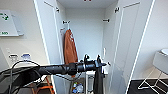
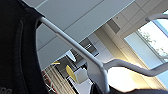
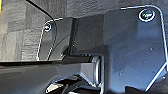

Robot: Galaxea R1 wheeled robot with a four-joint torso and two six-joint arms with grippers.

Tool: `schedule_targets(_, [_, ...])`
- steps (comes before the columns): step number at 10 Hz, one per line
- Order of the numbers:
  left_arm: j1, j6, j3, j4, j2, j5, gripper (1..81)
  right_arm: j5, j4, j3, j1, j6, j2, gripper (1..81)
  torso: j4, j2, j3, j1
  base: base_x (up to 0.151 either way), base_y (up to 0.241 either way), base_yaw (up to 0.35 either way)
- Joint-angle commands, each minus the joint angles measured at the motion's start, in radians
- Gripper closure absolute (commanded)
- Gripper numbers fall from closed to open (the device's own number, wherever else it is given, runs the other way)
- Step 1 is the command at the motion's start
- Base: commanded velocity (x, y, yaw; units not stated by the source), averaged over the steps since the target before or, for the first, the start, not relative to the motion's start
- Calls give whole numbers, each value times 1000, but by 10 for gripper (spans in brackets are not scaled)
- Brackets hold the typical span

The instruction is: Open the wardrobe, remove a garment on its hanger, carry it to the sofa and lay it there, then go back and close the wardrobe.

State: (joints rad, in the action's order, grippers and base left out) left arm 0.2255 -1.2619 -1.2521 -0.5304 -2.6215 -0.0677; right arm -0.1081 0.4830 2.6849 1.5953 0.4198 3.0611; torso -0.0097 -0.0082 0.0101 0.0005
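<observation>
The white wardrobe (image 1: 86,27) stands open in front of me, with both doors swung wide. My left arm reaches in from the left, and my left gripper (image 1: 101,64) is at the wardrobe's opening, shut on the hanger. The black garment (image 1: 98,81) hangs straight down below the gripper, off the rail. In the left wrist view the thin white hanger (image 2: 75,47) crosses close by, with black garment fabric (image 2: 17,50) beside it. A rust-orange top (image 1: 70,50) still hangs at the left inside the wardrobe.
The left door (image 1: 48,30) and right door (image 1: 127,37) flank my arm. Small items (image 1: 78,87) lie at the wardrobe's bottom. A white chair (image 1: 160,62) stands at the right over dark floor. An orange frame (image 1: 48,86) is low on the left.
</observation>
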Motion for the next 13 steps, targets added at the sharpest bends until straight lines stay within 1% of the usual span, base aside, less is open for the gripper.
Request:
schedule_targets(1, [-122, 10, 51, -49, 50, -40, 811, 38, -4, -7, -42, -3, 7, 10, 0, 0, 0, 0, 0, 0, 0])
schedule_targets(4, [-96, 12, 57, -56, 76, -40, 811, 38, -4, -7, -42, -3, 7, 10, 0, 0, 0, 0, 0, 0, 0])
schedule_targets(10, [-93, 10, 57, -59, 76, -38, 811, 38, -4, -5, -40, -3, 7, 10, 0, 0, 0, 0, 0, 0, 0])
schedule_targets(13, [-93, 10, 57, -57, 75, -54, 811, 38, -4, -7, -40, -3, 7, 10, 0, 0, 0, 0, 0, 0, 0])
